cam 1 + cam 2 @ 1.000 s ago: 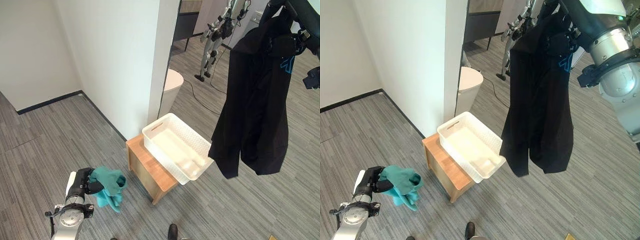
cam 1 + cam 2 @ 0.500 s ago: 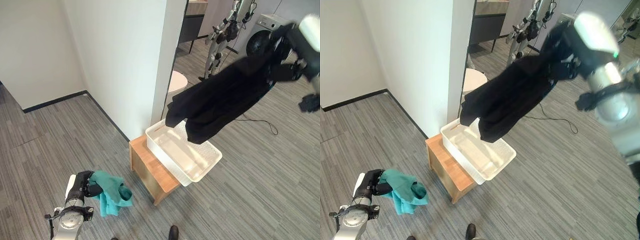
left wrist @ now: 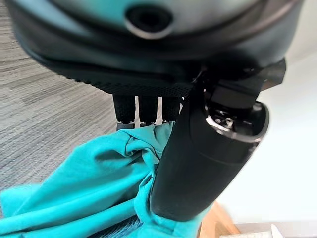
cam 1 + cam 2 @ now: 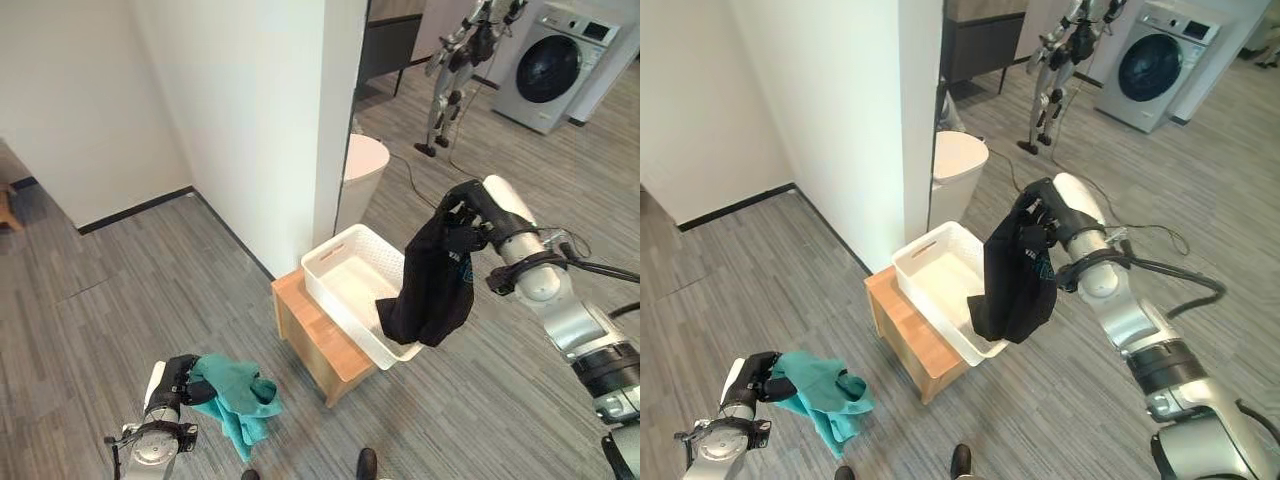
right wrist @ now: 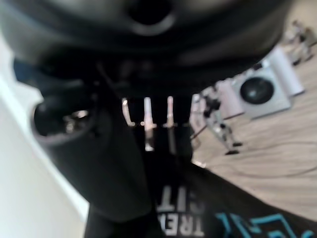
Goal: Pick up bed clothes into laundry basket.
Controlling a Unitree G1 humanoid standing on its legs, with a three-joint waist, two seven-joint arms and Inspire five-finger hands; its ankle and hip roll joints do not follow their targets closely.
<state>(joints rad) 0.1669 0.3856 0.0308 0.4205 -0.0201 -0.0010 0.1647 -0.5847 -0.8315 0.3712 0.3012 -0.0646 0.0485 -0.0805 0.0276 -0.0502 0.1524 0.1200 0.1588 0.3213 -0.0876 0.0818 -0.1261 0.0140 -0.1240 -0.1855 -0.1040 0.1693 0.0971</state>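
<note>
- Left robot hand (image 4: 178,381) well above the floor, fingers curled tight round a teal garment (image 4: 236,400) that droops toward the grey floor (image 4: 120,300).
- White laundry basket (image 4: 352,284) sitting on a small wooden counter (image 4: 310,340), right by the white wall (image 4: 250,120).
- Right robot hand (image 4: 462,213) clamped on a black garment (image 4: 432,290), dangling over the basket's near right corner, hem about at the rim.
- Washing machine (image 4: 555,60) way back.

The black garment (image 5: 198,218) clamped in the right hand (image 4: 462,215) bears pale block lettering and a teal mark on its cloth, seen close in the right wrist view and as a small teal patch from the head, but none of it can be read whole.
</note>
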